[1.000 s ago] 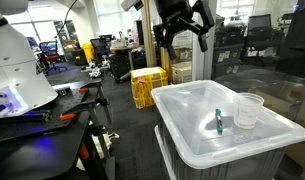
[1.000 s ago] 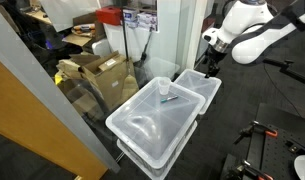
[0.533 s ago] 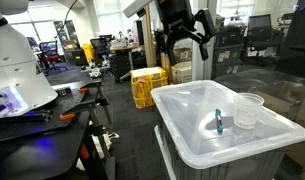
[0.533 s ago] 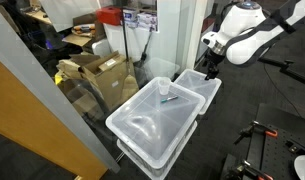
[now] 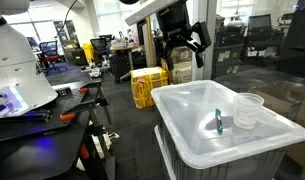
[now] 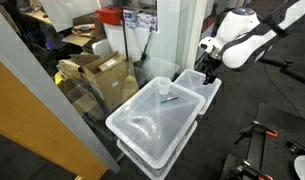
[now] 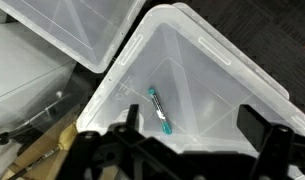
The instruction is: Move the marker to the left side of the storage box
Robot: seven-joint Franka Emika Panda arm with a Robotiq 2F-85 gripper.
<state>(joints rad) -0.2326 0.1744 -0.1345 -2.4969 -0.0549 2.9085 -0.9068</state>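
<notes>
Gripper (image 5: 183, 47) is hanging wide open, holding nothing, well above box (image 5: 187, 115); marker (image 7: 158, 109) is lying on box top, just beside cup (image 5: 249, 110).

Dark floor (image 5: 120, 108) is stretching far into a cluttered lab. A yellow crate (image 5: 146, 88) is sitting mid-room and a black workbench (image 5: 52, 125) is standing at near left. In an exterior view, cardboard boxes (image 6: 100, 70) are piling up at left, with a wooden board (image 6: 27, 135) leaning nearer.

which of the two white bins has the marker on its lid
The bin with the cup on it: the marker lies on its lid beside the cup. The other bin, nearer the claw, shows neither.
</notes>
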